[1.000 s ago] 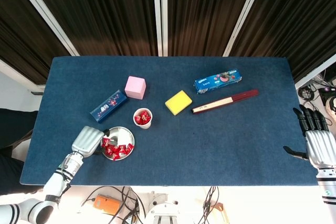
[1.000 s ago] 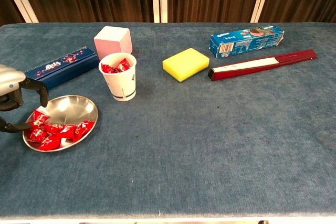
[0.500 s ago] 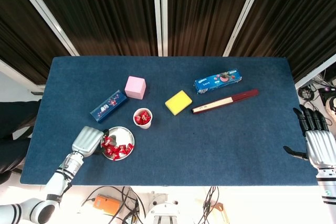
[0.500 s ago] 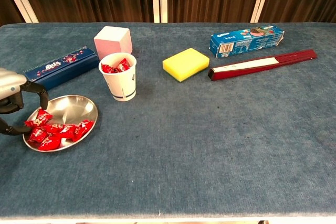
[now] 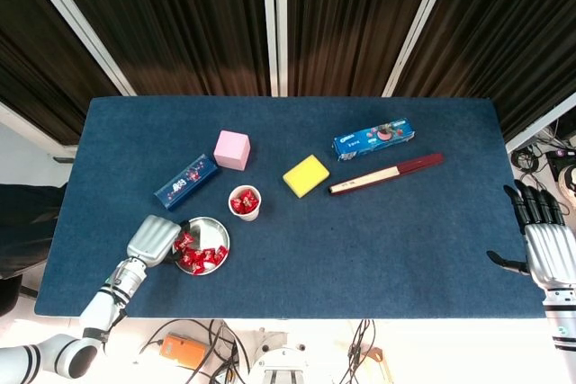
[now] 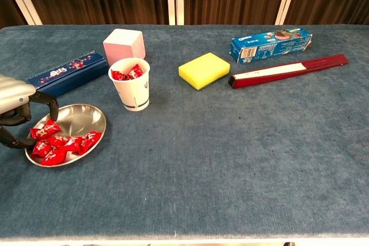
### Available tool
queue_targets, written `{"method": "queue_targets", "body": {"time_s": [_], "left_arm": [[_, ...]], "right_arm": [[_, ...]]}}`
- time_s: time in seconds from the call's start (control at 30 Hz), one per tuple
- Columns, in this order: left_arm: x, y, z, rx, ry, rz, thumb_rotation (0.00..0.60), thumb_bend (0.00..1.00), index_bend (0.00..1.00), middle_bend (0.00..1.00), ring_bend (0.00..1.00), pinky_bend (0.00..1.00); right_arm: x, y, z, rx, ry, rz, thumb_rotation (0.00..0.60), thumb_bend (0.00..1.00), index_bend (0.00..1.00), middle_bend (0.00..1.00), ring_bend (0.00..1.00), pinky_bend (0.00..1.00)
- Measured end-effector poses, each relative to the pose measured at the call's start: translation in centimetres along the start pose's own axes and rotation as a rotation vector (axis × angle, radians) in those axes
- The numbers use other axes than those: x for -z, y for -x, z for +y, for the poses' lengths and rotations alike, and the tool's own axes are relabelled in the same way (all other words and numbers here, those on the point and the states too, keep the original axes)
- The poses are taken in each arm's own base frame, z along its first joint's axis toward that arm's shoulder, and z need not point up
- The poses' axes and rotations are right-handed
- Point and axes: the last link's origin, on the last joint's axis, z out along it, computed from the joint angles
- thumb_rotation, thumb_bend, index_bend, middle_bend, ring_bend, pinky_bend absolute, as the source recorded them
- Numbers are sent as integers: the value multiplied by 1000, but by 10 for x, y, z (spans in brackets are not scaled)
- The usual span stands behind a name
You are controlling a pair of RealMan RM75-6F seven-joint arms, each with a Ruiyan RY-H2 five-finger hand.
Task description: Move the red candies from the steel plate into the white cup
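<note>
Landmark: the white cup (image 6: 130,83), one only, standing upright on the blue table (image 6: 230,159). Far left of it, the left hand (image 6: 17,105) curls its dark fingers (image 6: 51,101) over the rim of the single steel plate (image 6: 86,119), its fingertips just above one wrapped sweet; whether they grip it cannot be told. The plate lies left of and nearer than the cup and carries the red candies (image 6: 60,142), about six in a loose heap; two or three more show inside the cup. Behind and left of the cup lies one long blue box (image 6: 63,73); directly behind it, one pink cube (image 6: 124,43). To its right come one yellow sponge (image 6: 204,69), one blue biscuit packet (image 6: 271,43) and one dark red stick-shaped case (image 6: 288,71).

Compared with one second ago, the left hand sits slightly further over the plate and the heap has shifted a little.

Only the head view shows the right hand (image 5: 543,245), far right of the cup at the table edge, fingers spread and empty.
</note>
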Motion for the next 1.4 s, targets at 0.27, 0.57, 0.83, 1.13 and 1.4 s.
{"method": "queue_targets", "body": {"time_s": [0.27,0.57,0.83,1.13,1.4], "left_arm": [[-3,3,0,7,5,-11,600,366,525,948,857,800],[-3,-7,2,34,13,15,600,391,558,948,859,800],[-12,-61,19,185,79,176,600,389,550,948,859,800],[-58,-108,62,251,196,226,600,384,514,948,859,800],[-89,-112,76,231,166,163,600,325,401,948,859,800]], "right_arm": [[-1,0,-1,1,-3,-2,600,152,0,10,0,0],[0,0,-1,0,-2,2,600,150,0,9,0,0],[1,0,0,-3,-4,4,600,150,0,10,0,0],[4,0,6,-9,13,5,600,153,0,9,0,0],[6,0,13,-13,29,5,600,151,0,10,0,0]]}}
